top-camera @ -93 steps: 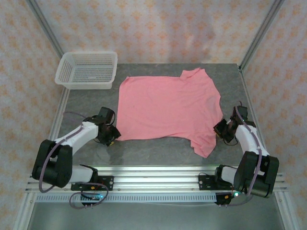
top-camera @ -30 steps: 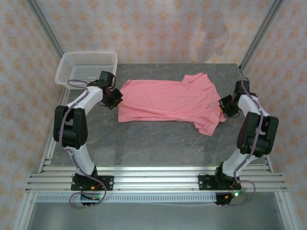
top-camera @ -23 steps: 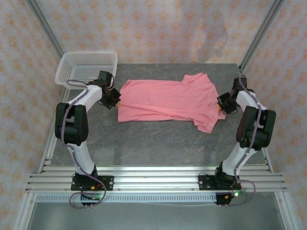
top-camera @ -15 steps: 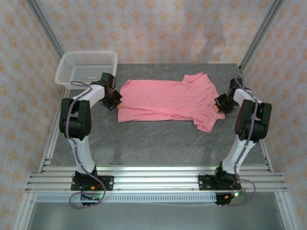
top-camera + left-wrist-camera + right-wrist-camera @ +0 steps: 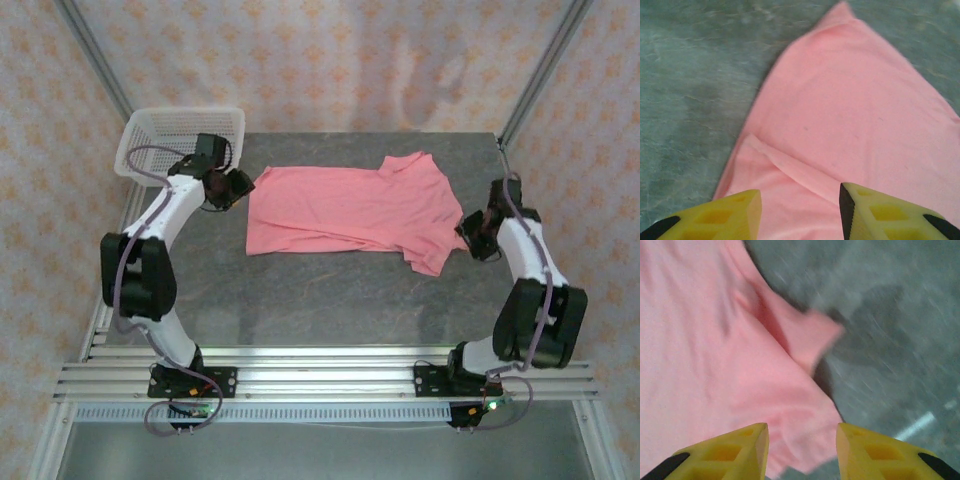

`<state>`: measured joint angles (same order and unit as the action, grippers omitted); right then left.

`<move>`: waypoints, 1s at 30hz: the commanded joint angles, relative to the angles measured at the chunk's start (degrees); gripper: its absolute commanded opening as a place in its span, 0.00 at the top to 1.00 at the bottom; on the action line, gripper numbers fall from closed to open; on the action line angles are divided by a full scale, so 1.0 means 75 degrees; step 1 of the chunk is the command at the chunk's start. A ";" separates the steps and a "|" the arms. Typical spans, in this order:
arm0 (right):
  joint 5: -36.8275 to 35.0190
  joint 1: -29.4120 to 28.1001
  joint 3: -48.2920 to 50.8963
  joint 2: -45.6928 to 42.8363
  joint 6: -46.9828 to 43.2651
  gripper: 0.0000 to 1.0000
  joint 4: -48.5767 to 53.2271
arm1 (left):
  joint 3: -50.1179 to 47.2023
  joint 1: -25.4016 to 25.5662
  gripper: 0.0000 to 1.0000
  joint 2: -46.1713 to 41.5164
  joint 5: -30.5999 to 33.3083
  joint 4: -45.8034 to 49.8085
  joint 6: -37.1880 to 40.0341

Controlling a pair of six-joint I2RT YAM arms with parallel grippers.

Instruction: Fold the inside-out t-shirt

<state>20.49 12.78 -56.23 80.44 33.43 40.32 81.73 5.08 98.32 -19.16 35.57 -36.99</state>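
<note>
The t-shirt (image 5: 350, 210) is lying flat on the far half of the table (image 5: 330, 300), doubled over into a wide band running left to right. One sleeve is poking out along the far edge, right of centre, and the other is hanging down toward me at the near right corner.

On my left wrist camera the t-shirt (image 5: 840, 115) is spreading away from the fingers, with the edge of an upper layer crossing it at a slant just ahead of them. The left gripper (image 5: 800, 210) is sitting with its jaws parted to a middling gap, and I am seeing only cloth through that gap, nothing pinched. From above, the left gripper (image 5: 238, 186) is hanging just beside the shirt's far left corner, close to the white basket (image 5: 180, 140) at the table's far left.

On my right wrist camera the picture is smearing, but the t-shirt (image 5: 705, 355) is showing a loose flap lying out onto the grey top. The right gripper (image 5: 802, 445) is likewise standing partly apart and holding nothing. From above, the right gripper (image 5: 470, 235) is hovering just beside the shirt's right edge, by the sleeve.
</note>
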 commanded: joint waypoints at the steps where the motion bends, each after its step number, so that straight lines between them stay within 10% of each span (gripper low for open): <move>1: 0.0495 -0.0217 0.0813 0.0052 -0.0284 0.60 -0.0165 | -0.0607 0.0696 0.55 -0.0663 -0.0039 0.0307 0.0634; 13: 0.0980 -0.0602 0.0691 0.1637 -0.0757 0.57 -0.1144 | -0.1517 0.1783 0.54 -0.1499 -0.0688 -0.0432 0.0620; 21: 0.1340 -0.0602 0.0357 0.1823 -0.0862 0.99 -0.0856 | -0.1871 0.1783 0.54 -0.1780 -0.0483 -0.0280 0.0591; 30: 0.1898 -0.0969 -0.1448 0.1532 0.0757 1.00 -0.0915 | -0.2123 0.1783 0.54 -0.2094 -0.0397 -0.0280 0.0662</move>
<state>33.15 6.76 -60.90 91.77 33.12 35.38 66.37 18.39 84.68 -23.38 33.34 -33.26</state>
